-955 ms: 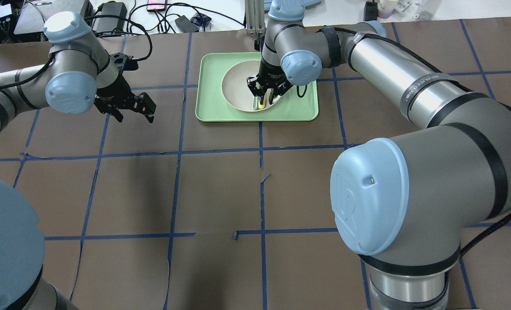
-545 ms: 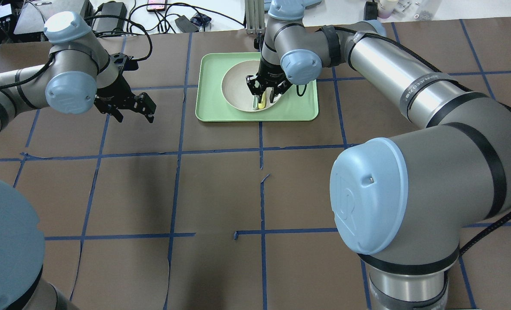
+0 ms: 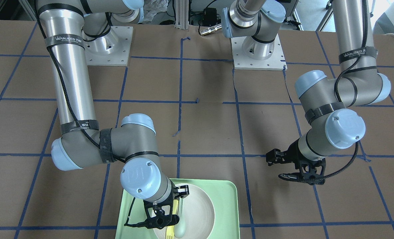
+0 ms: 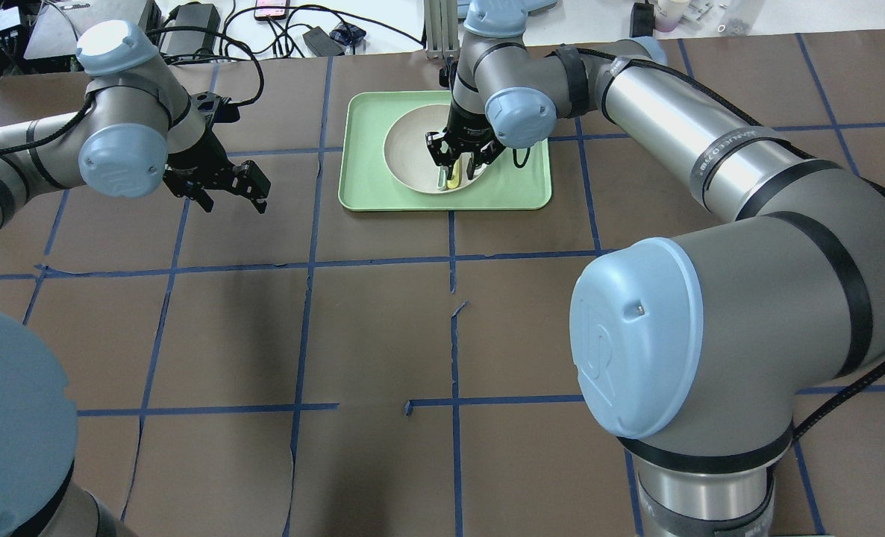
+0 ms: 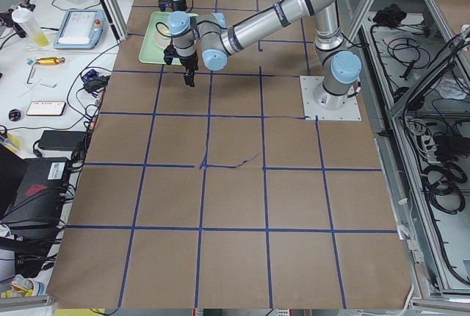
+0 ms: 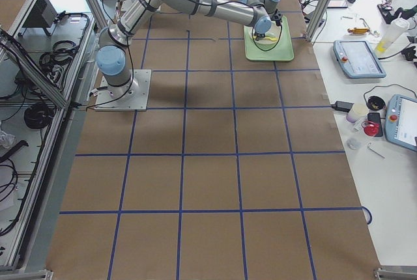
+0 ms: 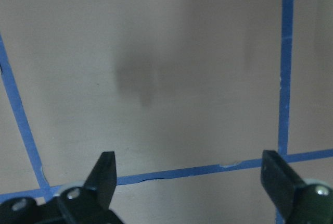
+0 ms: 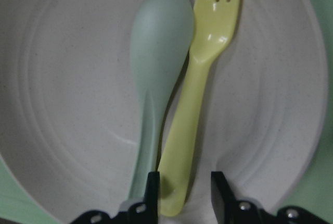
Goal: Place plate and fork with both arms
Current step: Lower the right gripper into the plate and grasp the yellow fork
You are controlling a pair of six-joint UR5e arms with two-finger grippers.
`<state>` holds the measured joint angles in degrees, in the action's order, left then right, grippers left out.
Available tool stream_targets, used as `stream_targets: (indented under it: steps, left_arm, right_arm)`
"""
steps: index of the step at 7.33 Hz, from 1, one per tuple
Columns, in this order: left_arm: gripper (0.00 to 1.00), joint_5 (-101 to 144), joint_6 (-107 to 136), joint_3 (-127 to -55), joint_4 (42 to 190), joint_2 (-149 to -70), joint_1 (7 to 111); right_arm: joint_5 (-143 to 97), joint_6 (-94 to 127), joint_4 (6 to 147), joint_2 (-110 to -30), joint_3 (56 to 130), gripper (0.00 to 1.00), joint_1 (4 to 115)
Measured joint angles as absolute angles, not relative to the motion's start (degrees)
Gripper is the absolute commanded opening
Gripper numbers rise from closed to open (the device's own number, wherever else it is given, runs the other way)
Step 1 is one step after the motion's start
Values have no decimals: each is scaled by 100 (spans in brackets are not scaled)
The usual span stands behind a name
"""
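The off-white plate (image 8: 67, 104) lies in the light-green tray (image 4: 517, 186) at the far middle of the table. The yellow fork (image 8: 200, 94) lies in the plate beside a mint-green spoon (image 8: 156, 52), tines pointing away from my wrist. My right gripper (image 8: 182, 193) is down in the plate, with its jaws drawn in narrow around the end of the fork's handle. In the overhead view the right gripper (image 4: 457, 158) covers part of the plate (image 4: 405, 153). My left gripper (image 4: 233, 195) is open and empty over bare table, left of the tray.
The table is brown paper with blue tape lines. The left wrist view shows only paper and tape under the open left gripper (image 7: 190, 174). Cables and devices lie beyond the table's far edge (image 4: 189, 22). The arm bases stand on mounting plates (image 3: 258, 56).
The right gripper opened slightly over the plate, staying at the fork's handle. The fork and spoon have not moved. The left arm has not moved.
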<state>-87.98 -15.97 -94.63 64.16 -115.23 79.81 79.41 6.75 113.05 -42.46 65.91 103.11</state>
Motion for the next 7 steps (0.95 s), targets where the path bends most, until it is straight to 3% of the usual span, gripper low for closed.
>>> stream_targets:
  steps: [4,5,7]
  left_arm:
    - [100,-8798,-1591,-9466,6416,-11532,7977]
    - [100,-8798,-1591,-9468,6397,-11550,7977]
    - [100,-8798,-1591,-9473,6342,-11588,7973]
  right_arm:
    - [7858,669,11356,-4193,6566,50,10309]
    - [7852,668,11366,-4177,6566,46,10309]
    - [7854,664,11411,-4152,6565,0,10312]
